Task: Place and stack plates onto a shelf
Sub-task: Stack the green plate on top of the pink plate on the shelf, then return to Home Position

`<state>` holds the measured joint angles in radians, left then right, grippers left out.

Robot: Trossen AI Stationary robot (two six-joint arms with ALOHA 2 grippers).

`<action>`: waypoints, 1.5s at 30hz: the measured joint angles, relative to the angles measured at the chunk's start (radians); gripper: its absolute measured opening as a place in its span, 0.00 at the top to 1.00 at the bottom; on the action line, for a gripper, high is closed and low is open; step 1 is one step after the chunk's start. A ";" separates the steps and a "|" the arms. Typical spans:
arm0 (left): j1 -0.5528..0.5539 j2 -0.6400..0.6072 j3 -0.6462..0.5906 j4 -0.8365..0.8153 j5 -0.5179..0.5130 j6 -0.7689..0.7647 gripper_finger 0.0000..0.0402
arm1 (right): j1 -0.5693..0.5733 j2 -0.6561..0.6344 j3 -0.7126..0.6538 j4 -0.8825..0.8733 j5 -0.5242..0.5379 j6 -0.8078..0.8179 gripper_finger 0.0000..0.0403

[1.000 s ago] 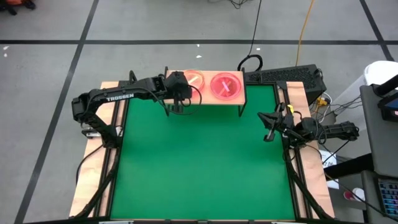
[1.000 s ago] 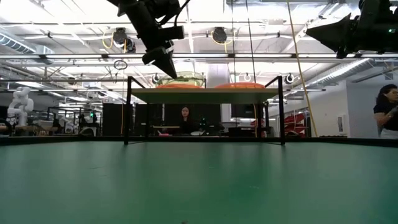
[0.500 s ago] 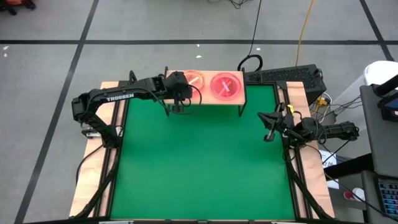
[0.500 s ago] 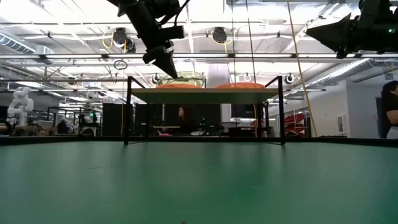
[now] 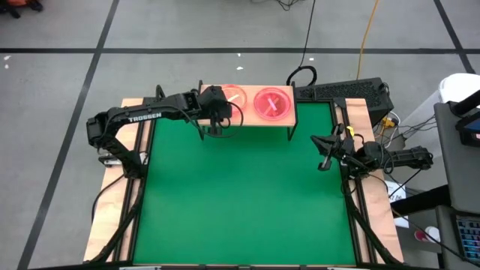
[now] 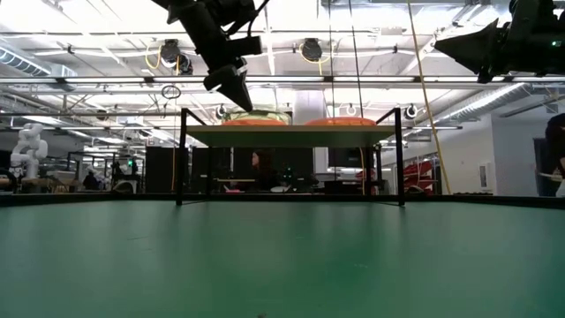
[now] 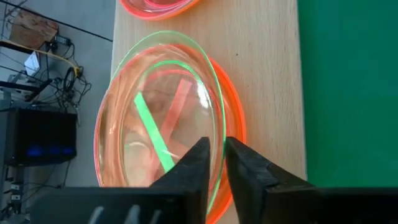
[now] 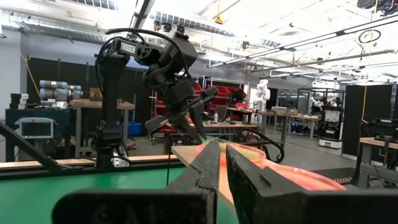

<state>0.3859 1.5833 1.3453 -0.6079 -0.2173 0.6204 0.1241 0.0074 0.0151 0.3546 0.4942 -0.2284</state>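
The shelf [image 5: 249, 120] is a light-wood board on black legs at the mat's far edge. Two stacks of plates stand on it. The left stack has a green-rimmed plate [image 7: 161, 124] with a green stripe on top of orange ones [image 7: 235, 124]. It also shows from above [image 5: 236, 95] and side-on [image 6: 256, 116]. The right stack [image 5: 271, 103] is pink and orange. My left gripper [image 7: 217, 152] is at the left stack's rim and slightly open. My right gripper [image 5: 324, 159] hovers shut and empty by the table's right edge. My left gripper has the green plate's rim [image 7: 219, 134] loose between its two fingers, on the side toward the mat. The fingers [image 6: 238, 95] slant down from above and from the left. The plate lies on the orange plates beneath it, roughly level.
The green mat [image 5: 240, 195] lies between both arms with nothing on it. Cables and a dark box [image 5: 352, 91] sit right of the shelf. People and racks show in the room behind the table in the low view.
The green plate has sunk a little lower onto the left stack, as the low view shows. Both arms have otherwise kept still.
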 joint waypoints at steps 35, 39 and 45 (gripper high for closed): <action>-0.040 -0.152 -0.010 0.050 -0.025 -0.216 0.79 | 0.000 0.001 0.000 0.009 0.001 0.000 0.96; -0.049 -0.155 -0.010 0.034 -0.028 -0.276 0.79 | 0.000 0.002 0.000 0.012 0.002 0.000 0.96; -0.051 -0.182 -0.010 0.051 -0.028 -0.392 0.79 | 0.000 0.002 0.000 0.012 0.002 0.000 0.96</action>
<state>0.3351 1.4009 1.3348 -0.5568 -0.2454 0.2285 0.1242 0.0090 0.0151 0.3664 0.4965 -0.2287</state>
